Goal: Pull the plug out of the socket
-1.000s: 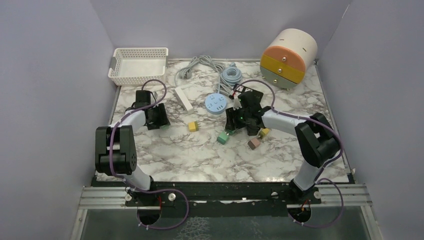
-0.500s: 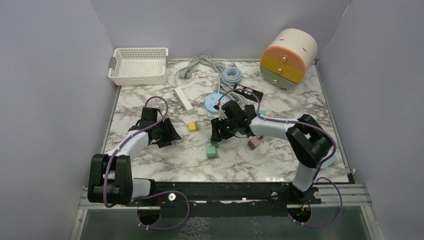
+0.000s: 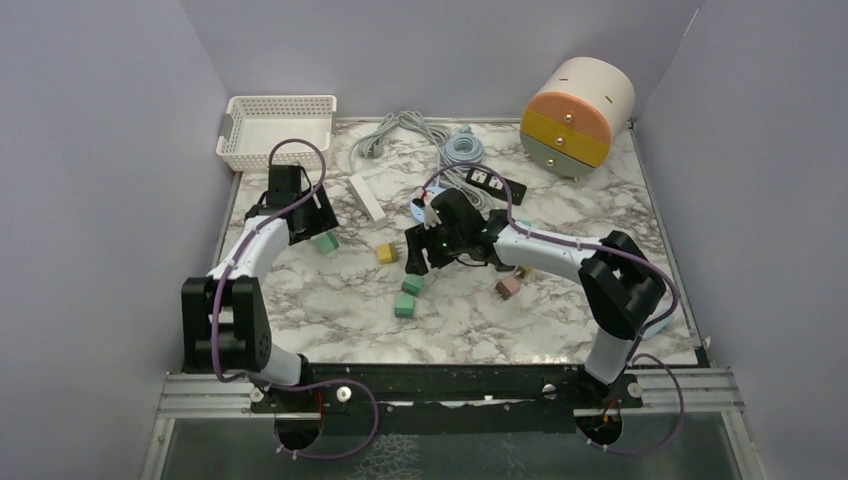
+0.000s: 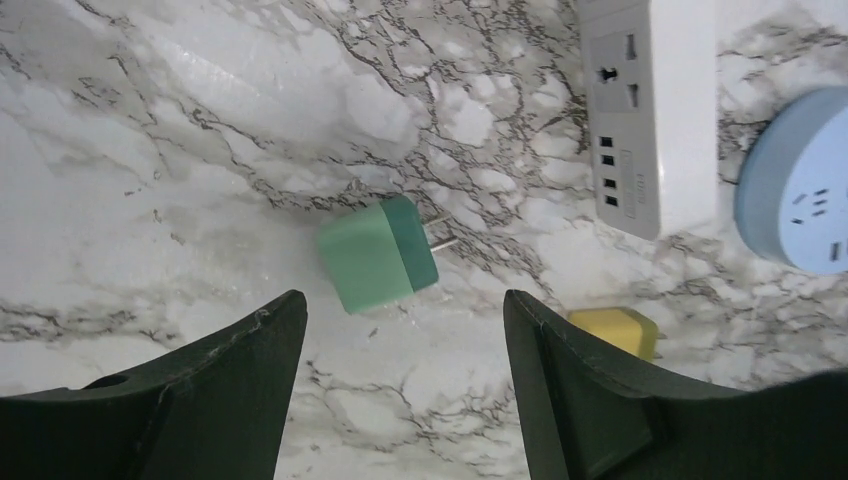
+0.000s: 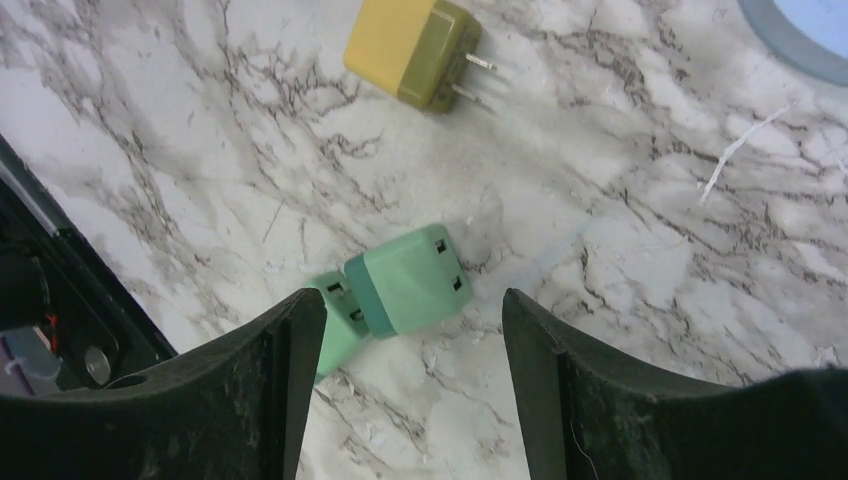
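Note:
My right gripper (image 3: pixel 418 252) is open and empty, hovering over two green cube adapters (image 5: pixel 410 280) that lie touching at an angle; the second one (image 5: pixel 335 322) shows its slots. I cannot tell if they are joined. In the top view they sit at centre (image 3: pixel 409 286). My left gripper (image 3: pixel 303 213) is open and empty. A green plug (image 4: pixel 378 255) with two bare prongs lies on the marble just beyond its fingertips, and it also shows in the top view (image 3: pixel 325 243).
A white power strip (image 4: pixel 650 110), a blue round socket (image 4: pixel 800 190) and a yellow plug (image 3: pixel 386 253) lie between the arms. A black power strip (image 3: pixel 490 182), coiled cables (image 3: pixel 462 150), a white basket (image 3: pixel 277 130), a drawer drum (image 3: pixel 577 115) and a pink plug (image 3: pixel 508 287) are around.
My right gripper has moved left, and the green adapters have shifted left and nearer with it. My left gripper swung forward, then drew back far-left, and the green plug now lies uncovered.

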